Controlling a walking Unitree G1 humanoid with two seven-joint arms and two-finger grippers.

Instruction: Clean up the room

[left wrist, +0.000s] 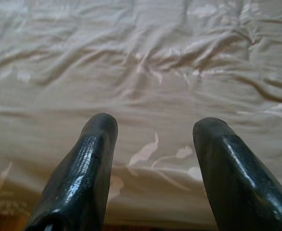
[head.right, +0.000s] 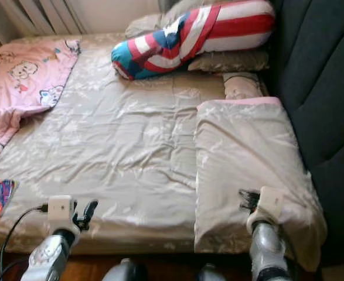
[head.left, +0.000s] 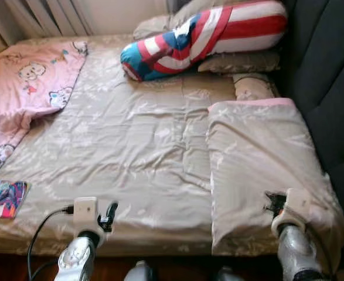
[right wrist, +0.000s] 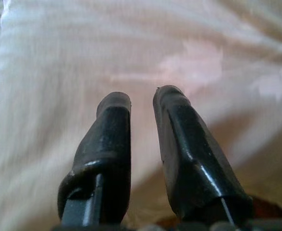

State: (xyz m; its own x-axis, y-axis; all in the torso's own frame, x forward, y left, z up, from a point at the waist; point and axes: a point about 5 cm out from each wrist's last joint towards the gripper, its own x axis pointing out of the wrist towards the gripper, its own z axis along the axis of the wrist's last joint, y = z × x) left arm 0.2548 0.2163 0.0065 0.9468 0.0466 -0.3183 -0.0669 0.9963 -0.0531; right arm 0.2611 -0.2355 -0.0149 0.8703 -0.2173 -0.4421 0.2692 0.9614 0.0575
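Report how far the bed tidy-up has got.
Done: the beige quilt lies folded on the bed's right side, and the striped pillow sits at the head. In hand: nothing; the left hand is open over the sheet, and the right hand hangs nearly closed over the quilt. Left: the pink blanket is still rumpled.

Two blankets [head.left: 259, 164] [head.left: 25, 88], three pillows [head.left: 207, 35] [head.left: 239, 61] [head.left: 154, 24]

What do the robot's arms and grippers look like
Both arms are shiny silver, each ending in a pale boxy wrist block. The left gripper and right gripper each have two long glossy black fingers with rounded tips. A black cable plugs into the left wrist.
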